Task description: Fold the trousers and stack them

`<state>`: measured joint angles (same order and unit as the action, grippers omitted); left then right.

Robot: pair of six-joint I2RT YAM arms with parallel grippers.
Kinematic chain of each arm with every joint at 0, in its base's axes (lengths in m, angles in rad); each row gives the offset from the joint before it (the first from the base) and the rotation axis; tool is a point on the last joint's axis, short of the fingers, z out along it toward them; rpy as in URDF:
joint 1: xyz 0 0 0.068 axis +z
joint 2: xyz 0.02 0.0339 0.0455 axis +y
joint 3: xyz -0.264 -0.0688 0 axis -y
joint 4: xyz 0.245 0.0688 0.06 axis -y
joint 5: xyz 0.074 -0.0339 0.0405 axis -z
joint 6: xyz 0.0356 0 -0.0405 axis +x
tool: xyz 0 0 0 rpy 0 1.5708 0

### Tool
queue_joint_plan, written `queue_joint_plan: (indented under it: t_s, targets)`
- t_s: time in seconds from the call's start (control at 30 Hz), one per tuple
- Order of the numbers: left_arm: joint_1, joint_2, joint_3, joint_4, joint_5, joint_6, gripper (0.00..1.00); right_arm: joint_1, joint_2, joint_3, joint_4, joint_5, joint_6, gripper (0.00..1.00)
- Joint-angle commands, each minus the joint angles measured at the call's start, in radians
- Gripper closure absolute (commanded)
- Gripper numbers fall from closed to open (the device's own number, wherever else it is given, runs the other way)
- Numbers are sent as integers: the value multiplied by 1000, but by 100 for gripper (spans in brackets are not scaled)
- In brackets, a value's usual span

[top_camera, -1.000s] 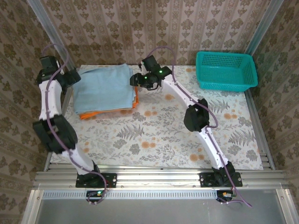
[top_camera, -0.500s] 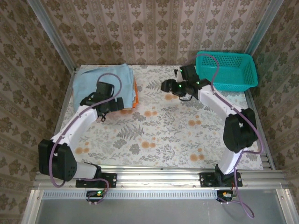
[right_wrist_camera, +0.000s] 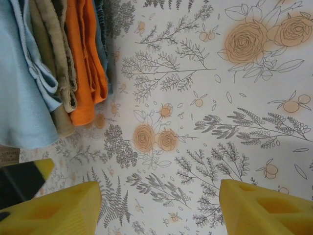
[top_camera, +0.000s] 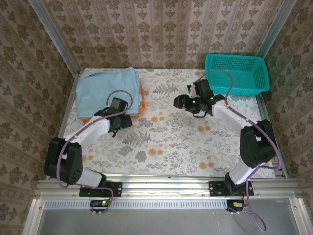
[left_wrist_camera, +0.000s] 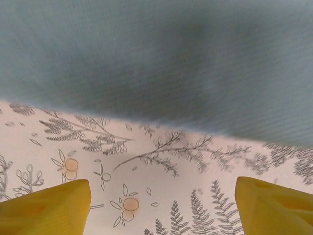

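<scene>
Trousers folded on far-left stack

Trousers (top_camera: 107, 90) lie folded atop tan cloth (right_wrist_camera: 57, 58) and orange cloth (right_wrist_camera: 85, 73) on the tabletop (top_camera: 161, 142). Left gripper (left_wrist_camera: 163, 191) hangs near the stack's edge, fingers spread, empty. Right gripper (right_wrist_camera: 159, 193) likewise spread, empty.

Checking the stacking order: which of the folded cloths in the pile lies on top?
The pale light-blue trousers lie on top; the tan-beige cloth and orange cloth sit beneath them, their edges peeking out.
</scene>
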<state>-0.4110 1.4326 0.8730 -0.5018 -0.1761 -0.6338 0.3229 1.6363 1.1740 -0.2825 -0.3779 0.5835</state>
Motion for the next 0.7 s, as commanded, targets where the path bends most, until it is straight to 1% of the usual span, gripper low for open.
queue_joint_plan:
  t_s: [0.0, 0.1, 0.27, 0.43, 0.47, 0.57, 0.67]
  targets:
    - [-2, 47, -21, 114, 7, 57, 24, -4, -36, -26, 29, -15, 2, 34]
    - [45, 142, -9, 174, -8, 96, 24, -6, -39, -29, 24, -13, -3, 34]
    - [192, 258, 53, 221, 63, 114, 26, -6, -53, -57, 21, -10, -8, 34]
    - [309, 355, 175, 176, 88, 140, 27, -12, -69, -86, 22, -9, -9, 34]
    - [320, 372, 206, 165, 97, 155, 27, -12, -74, -88, 20, -10, -10, 34]
    - [338, 430, 315, 116, 67, 194, 26, -14, -82, -88, 15, -7, -13, 34]
    - [385, 496, 410, 88, 72, 208, 26, -14, -90, -83, 13, -10, -11, 35]
